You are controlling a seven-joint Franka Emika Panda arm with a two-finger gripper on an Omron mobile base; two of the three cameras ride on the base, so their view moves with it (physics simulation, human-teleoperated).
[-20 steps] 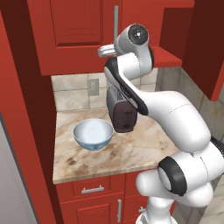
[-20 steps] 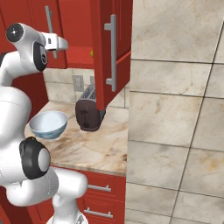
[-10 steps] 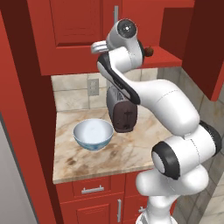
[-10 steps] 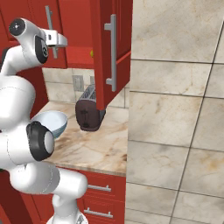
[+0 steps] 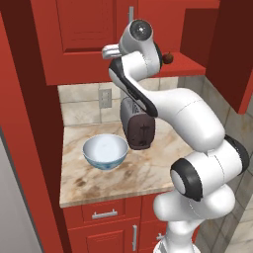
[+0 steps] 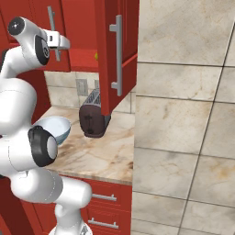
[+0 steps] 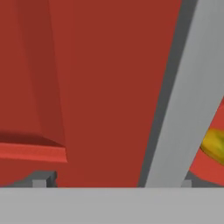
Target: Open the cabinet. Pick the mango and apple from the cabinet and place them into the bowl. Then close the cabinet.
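**Gripper at the left door, right door open**

While the pale blue bowl sat near the front-left of the marble counter, whitish inside and empty, a dark toaster stood just right of it. Above, the red cabinet had its left door shut and its right door swung out. On the shelf sat the dark red apple, stem up. The gripper hung close before the left door with jaws spread wide, holding nothing, its silver bar handle rising between the fingertips. Past the handle, the hand view caught the yellow-green mango; the right base view showed a sliver of it beside the open door.
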